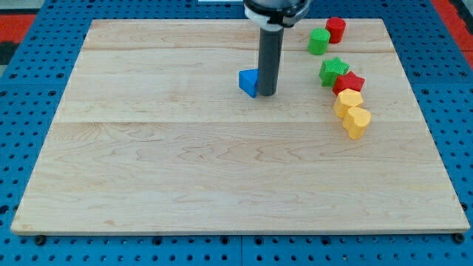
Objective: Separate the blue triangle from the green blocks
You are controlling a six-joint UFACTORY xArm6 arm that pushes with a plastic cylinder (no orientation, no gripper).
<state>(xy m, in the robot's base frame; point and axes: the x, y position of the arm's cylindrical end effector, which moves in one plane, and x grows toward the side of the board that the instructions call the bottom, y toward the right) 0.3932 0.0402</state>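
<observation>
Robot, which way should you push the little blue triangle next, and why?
I would probably nudge a little further toward the view's left. My tip sits right against the blue triangle block's right side, between it and the green cylinder block and green star block, so pushing left widens that gap across the wooden board.

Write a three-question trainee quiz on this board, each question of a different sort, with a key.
1. True or false: my tip stands right beside the blue triangle, on the side towards the view's right.
2. Which block lies nearest the view's bottom? A) red cylinder B) yellow heart C) green cylinder
3. Fill in: the green star touches a red ____.

Key: 1 true; 2 B; 3 star.
</observation>
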